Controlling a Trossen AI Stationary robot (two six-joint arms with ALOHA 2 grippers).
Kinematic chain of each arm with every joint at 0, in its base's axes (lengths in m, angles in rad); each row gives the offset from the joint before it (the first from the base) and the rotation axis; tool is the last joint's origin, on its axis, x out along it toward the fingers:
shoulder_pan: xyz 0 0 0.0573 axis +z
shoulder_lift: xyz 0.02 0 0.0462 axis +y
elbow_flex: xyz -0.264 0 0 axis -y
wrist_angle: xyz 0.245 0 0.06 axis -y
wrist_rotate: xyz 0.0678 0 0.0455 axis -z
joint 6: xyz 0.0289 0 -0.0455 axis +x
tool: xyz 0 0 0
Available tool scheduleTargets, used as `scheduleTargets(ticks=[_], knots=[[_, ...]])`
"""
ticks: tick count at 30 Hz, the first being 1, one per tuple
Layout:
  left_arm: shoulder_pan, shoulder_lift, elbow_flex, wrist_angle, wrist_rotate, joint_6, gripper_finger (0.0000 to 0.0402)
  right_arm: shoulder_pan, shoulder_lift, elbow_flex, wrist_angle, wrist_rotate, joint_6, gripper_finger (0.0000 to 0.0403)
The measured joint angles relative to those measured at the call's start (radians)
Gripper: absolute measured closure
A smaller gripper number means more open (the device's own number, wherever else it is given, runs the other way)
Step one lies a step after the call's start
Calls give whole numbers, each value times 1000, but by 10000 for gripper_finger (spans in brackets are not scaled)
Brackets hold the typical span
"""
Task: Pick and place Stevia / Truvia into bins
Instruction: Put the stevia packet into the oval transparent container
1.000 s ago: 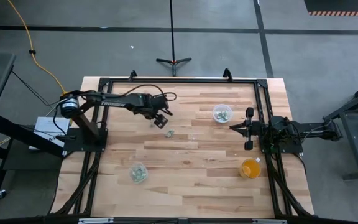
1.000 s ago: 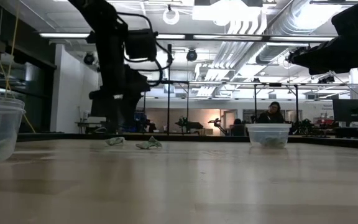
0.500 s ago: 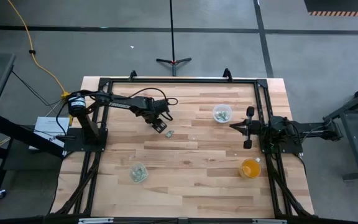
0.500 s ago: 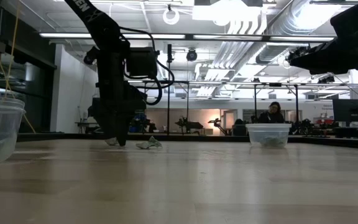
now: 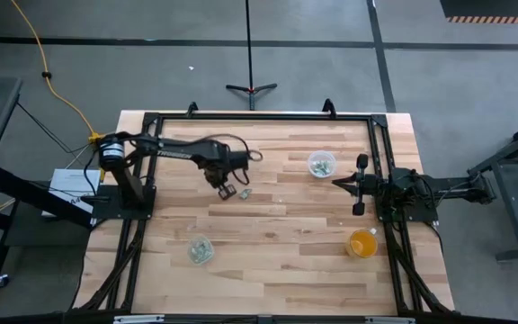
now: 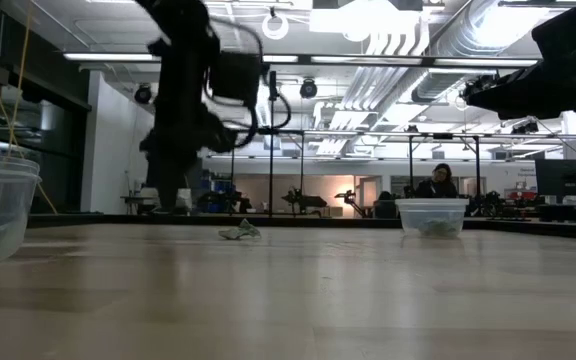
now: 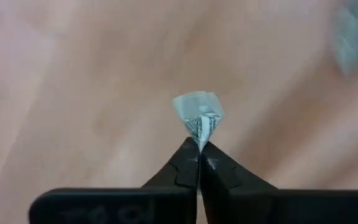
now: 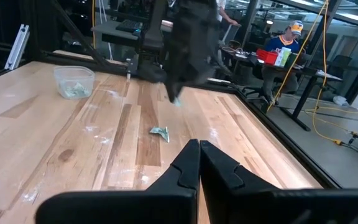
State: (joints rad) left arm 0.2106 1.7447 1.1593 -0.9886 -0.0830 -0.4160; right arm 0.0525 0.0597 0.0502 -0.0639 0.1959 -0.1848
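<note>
The left gripper has lifted clear of the table, clamping a packet bound for the seven-o'clock bin.

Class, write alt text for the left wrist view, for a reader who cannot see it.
The left gripper, shut, pinches a small pale green and white sweetener packet by its lower edge, holding it above the blurred wooden table. A second greenish packet shows as a blur on the table in one corner.
</note>
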Motion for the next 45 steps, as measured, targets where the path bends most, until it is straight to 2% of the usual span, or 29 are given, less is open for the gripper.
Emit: scheduleTargets(ticks=[3, 6, 11, 13, 16, 21, 24, 28, 32, 34, 36, 38, 42, 45], knots=[[-92, -1, 76, -112, 44, -22, 380, 0, 0, 0, 0, 0, 0, 399], [-195, -1, 129, -185, 124, -123, 379, 0, 0, 0, 1, 0, 23, 400], [-399, -1, 198, -287, 181, -327, 355, 0, 0, 0, 1, -1, 43, 400], [-480, -2, 213, -291, 209, -406, 354, 0, 0, 0, 0, -1, 43, 397], [-576, -2, 218, -278, 212, -496, 373, 0, 0, 0, 0, -1, 26, 396], [-646, -2, 219, -234, 206, -648, 379, 0, 0, 0, 1, -1, 22, 401], [-659, -2, 220, -271, 206, -696, 353, 0, 0, 0, 1, -1, 21, 401], [-657, -2, 220, -310, 209, -710, 266, 0, 0, 0, 0, -5, 25, 399], [-655, -2, 220, -302, 155, -677, 194, 0, 0, 0, -1, -15, 26, 401], [-643, -2, 220, -298, 67, -626, 165, 0, 0, 0, 0, -15, 26, 401], [-622, -2, 220, -279, -91, -591, 140, 0, 0, 0, 1, -15, 23, 399], [-569, -2, 220, -223, -160, -541, 120, 0, 0, 0, 4, -14, 23, 397], [-428, -2, 173, 11, -190, -336, 93, 0, 0, 0, 5, -13, 24, 398], [-323, 4, 137, 134, -168, -208, 83, 0, 0, 0, 3, -16, 25, 401]])
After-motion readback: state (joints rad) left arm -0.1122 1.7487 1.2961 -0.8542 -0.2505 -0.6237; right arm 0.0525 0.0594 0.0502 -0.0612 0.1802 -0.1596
